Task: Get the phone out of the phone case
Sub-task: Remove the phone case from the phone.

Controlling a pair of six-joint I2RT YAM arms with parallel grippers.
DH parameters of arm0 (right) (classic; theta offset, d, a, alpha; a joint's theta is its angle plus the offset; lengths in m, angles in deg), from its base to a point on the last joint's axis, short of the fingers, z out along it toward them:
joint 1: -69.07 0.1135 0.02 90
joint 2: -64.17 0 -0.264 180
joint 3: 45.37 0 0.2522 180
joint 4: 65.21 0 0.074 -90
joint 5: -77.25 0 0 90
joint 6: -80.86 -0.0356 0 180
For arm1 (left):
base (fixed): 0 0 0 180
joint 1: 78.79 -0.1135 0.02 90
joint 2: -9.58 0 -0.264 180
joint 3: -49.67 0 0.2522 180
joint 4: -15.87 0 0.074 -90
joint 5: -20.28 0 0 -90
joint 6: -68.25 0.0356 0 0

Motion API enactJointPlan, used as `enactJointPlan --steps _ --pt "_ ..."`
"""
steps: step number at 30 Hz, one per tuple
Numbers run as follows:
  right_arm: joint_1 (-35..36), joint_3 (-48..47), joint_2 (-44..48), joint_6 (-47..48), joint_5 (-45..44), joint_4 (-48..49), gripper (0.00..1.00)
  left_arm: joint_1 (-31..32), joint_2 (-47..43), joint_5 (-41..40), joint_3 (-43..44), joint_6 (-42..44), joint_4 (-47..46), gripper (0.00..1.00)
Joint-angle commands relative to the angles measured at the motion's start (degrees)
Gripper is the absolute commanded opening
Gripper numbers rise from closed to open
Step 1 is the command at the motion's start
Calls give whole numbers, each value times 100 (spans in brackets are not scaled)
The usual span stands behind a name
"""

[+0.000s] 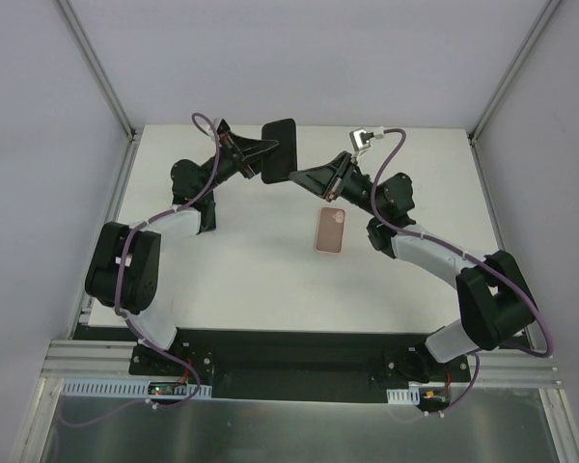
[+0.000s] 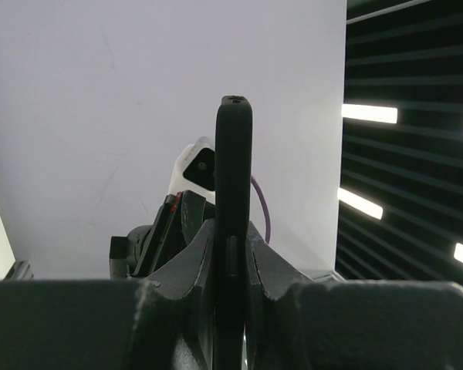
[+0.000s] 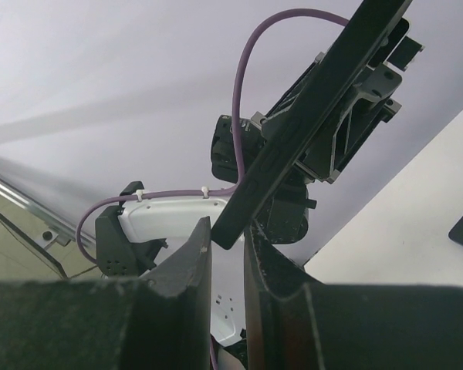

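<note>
The black phone (image 1: 279, 149) is held up in the air over the far middle of the table, out of the case. My left gripper (image 1: 259, 150) is shut on its left edge; in the left wrist view the phone (image 2: 233, 169) stands edge-on between the fingers of my left gripper (image 2: 233, 240). My right gripper (image 1: 306, 178) is shut on the phone's lower right corner; in the right wrist view the phone's end (image 3: 239, 212) sits at the gap of my right gripper (image 3: 228, 243). The empty salmon-pink phone case (image 1: 329, 230) lies flat on the table.
The white table board (image 1: 251, 280) ends at a metal frame rail (image 1: 106, 381) in front. Slanted frame posts (image 1: 96, 68) rise at the back corners. Purple cables (image 3: 239, 92) loop off both wrists.
</note>
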Motion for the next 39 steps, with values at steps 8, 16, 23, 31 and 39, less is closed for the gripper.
enactJointPlan --steps 8,16,23,31,39 --pt "-34 -377 -46 220 1654 2071 1 79 -661 -726 125 -1092 -1958 0" --pt "-491 -325 -231 -262 1700 2036 1 -43 -987 -709 -16 -1093 -1949 0" --pt "-588 -255 -372 -669 1411 1904 3 -44 -838 -603 -192 -960 -1949 0" --pt "-588 -184 -302 -255 1612 2054 4 -44 -882 -674 -104 -1048 -1949 0" --pt "-729 -483 -214 -396 1630 1116 37 -52 -944 -568 -245 -864 -1940 0"
